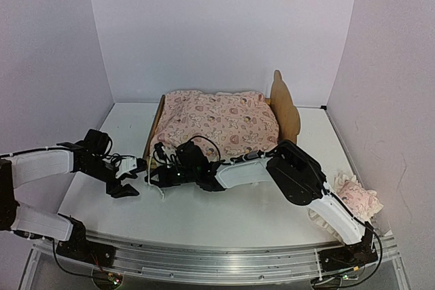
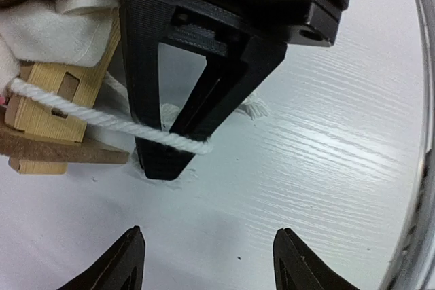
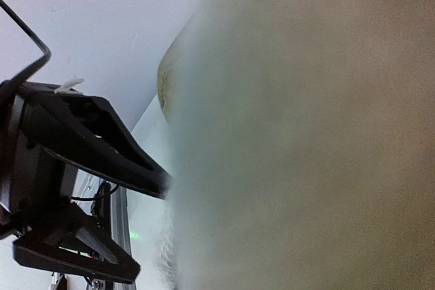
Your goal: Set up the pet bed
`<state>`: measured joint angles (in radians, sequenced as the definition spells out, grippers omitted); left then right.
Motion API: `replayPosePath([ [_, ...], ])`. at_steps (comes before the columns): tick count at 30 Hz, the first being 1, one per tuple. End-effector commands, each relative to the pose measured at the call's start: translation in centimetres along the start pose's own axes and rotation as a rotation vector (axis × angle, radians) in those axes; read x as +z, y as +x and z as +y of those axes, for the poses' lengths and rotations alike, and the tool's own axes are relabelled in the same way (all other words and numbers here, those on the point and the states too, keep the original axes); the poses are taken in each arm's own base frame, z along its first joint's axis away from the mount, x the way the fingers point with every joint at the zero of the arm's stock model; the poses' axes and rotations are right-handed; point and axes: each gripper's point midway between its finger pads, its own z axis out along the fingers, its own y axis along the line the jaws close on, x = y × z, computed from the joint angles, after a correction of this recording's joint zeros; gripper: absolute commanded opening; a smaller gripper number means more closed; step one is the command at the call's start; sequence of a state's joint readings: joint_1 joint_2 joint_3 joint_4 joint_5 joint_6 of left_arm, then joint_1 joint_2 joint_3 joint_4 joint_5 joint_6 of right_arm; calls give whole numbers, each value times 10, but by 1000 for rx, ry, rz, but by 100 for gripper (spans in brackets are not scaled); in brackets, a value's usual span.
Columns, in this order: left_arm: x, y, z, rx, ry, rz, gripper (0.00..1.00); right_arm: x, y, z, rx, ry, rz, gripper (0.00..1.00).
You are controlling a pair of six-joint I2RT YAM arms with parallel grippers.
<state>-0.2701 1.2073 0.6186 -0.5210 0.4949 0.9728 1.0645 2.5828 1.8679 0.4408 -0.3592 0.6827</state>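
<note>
**Pet bed lies crosswise beyond the jaws, 2 grippers at its left near corner**

The small pink ruffled pillow (image 1: 358,198) lies nearest the table's (image 1: 224,219) front edge, far to the right of both pairs of jaws and beside the right arm's lower link.

The left gripper (image 2: 209,252) hangs low over bare tabletop, its 2 fingers spread with nothing between them. Just beyond them, the right gripper (image 2: 165,162) points nearly sideways, its 2 fingers pressed together into 1 tip. A white cord (image 2: 88,117) runs from the bed's corner across that tip; I cannot tell whether it is pinched there or only lies against it.

The pet bed (image 1: 285,106) starts immediately behind and to the right of the right jaws. Its long axis runs left to right across the table. The footboard end sits by the jaws and the headboard end lies away to the right. The frame is light plywood, and the scalloped brown headboard stands upright. A pink printed cover (image 1: 217,120) lies over its whole top.
</note>
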Motion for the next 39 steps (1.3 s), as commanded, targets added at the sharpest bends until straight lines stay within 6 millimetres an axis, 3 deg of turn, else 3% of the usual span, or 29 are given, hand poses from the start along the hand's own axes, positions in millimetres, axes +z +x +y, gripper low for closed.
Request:
replayPosePath([
  [1,13,-13,27,224,-154,-59,67,-3,-9,13,0,-26,-18,0],
  [8,32,-25,33,210,-176,-71,62,-4,-11,15,-8,-30,-24,0],
  [11,35,-24,32,216,-182,-74,55,-4,-11,16,-11,-31,-24,0],
  [16,34,-26,31,216,-177,-79,19,-5,-12,16,-11,-30,-27,0],
  [20,35,-22,31,219,-182,-65,0,-7,-15,19,-17,-29,-33,0],
  [29,33,-19,34,201,-200,-49,0,-23,-26,35,-75,-22,-55,1],
  [36,30,-19,41,173,-236,-43,0,-51,-27,41,-135,65,-46,26],
  [39,30,-17,41,172,-240,-36,0,-61,-22,42,-165,111,-47,29],
])
